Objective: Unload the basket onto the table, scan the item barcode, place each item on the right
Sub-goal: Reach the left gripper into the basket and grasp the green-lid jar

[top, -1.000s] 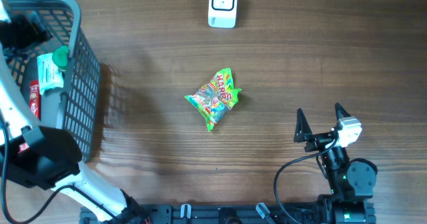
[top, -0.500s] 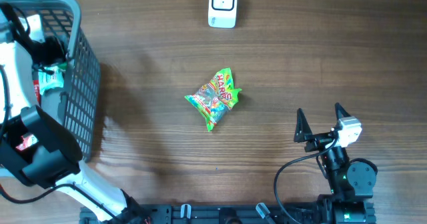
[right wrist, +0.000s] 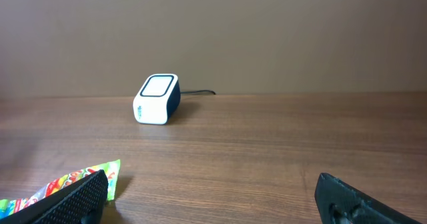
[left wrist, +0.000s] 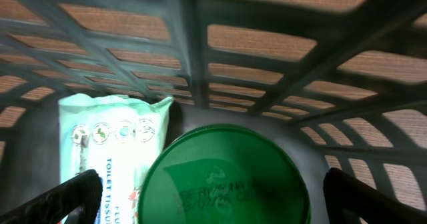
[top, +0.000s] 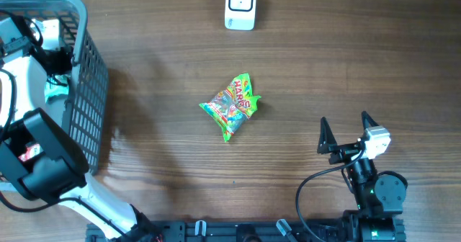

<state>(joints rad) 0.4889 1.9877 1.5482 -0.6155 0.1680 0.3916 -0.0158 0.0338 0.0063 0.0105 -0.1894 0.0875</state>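
My left gripper (left wrist: 217, 199) is down inside the grey basket (top: 90, 91) and stands open. Its fingers straddle a round green lid (left wrist: 223, 174) with printed date text, and I see no contact with it. A white tissue pack (left wrist: 110, 141) lies just left of the lid. In the overhead view the left arm hides the lid. A colourful candy bag (top: 230, 105) lies mid-table, its corner showing in the right wrist view (right wrist: 80, 177). The white barcode scanner (top: 240, 6) stands at the far edge. My right gripper (top: 346, 123) rests open and empty at the front right.
The basket's lattice walls (left wrist: 267, 57) close in round the left gripper. The scanner's cable (right wrist: 200, 92) runs off behind it. Bare wooden table (top: 346, 62) lies between the candy bag, the scanner and my right gripper.
The left arm has swung and dropped deeper into the basket, so it now covers the green lid and tissue pack in the overhead view. The right arm and the candy bag have not moved.
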